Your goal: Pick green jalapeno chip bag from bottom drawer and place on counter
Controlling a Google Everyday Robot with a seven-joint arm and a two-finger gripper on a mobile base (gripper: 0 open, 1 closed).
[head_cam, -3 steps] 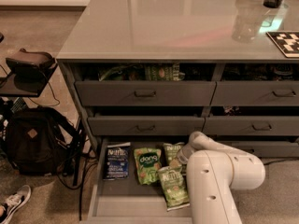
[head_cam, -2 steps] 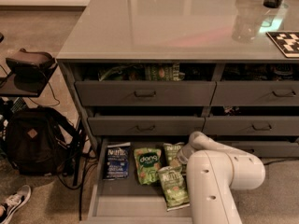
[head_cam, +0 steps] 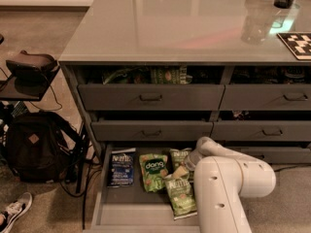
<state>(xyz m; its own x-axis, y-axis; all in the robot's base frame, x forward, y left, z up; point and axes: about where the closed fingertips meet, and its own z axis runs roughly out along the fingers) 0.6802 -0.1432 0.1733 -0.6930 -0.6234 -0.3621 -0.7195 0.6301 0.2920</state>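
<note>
Grasping step, I judge: the gripper (head_cam: pixel 186 162) is in the bottom drawer (head_cam: pixel 109 212) at the green jalapeno chip bag (head_cam: pixel 178 155), 2 o'clock of the dang bag (head_cam: pixel 152 171). Its jaws are opening. Next: a firm hold, then a lift to the counter (head_cam: pixel 170 28).

Gripper (head_cam: pixel 184 166) low, ahead of bent arm (head_cam: pixel 228 178)

The pale gripper (head_cam: pixel 181 172) sits in the dark grey bottom drawer (head_cam: pixel 103 181). Just behind it lies the dark olive-green jalapeno chip bag (head_cam: pixel 178 156), lettered white. Left of it are a bright green bag (head_cam: pixel 153 171) and a navy bag (head_cam: pixel 121 168); in front lies a paler green bag (head_cam: pixel 181 199).
</note>
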